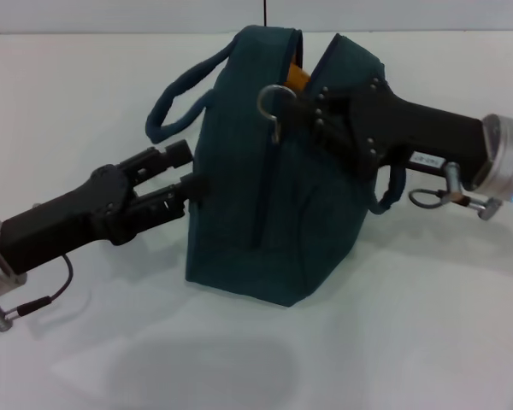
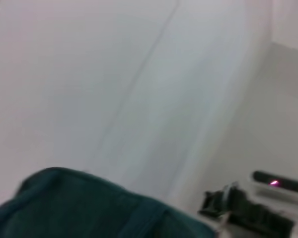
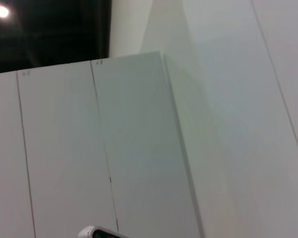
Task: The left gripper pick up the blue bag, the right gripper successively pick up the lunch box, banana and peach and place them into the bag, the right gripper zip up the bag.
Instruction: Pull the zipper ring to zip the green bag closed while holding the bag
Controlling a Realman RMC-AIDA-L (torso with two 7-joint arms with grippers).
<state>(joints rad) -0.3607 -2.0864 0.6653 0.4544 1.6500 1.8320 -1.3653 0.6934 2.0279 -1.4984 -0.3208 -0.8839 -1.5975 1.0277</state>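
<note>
The blue bag stands upright on the white table, roughly at the middle of the head view, between the two arms. Its top opening is parted, and in the gap near the top a small patch of yellow-orange shows, likely the banana; nothing else of the contents can be made out. One loop handle arches off the bag's upper left side, and another loop hangs down by its right side.

The left gripper reaches in from the lower left and sits against the bag's left wall, its black fingers spread, one above the other, with their tips touching the fabric; I cannot tell whether any cloth is actually caught between them.

The right gripper comes in from the right and lies across the upper part of the bag. Its fingers are pressed together on the metal ring zip pull, which sticks out just beyond the fingertips near the top of the bag.

In the left wrist view, a rounded edge of the teal bag fabric fills the lower corner, with pale wall behind. The right wrist view shows only white panels and a ceiling light
</note>
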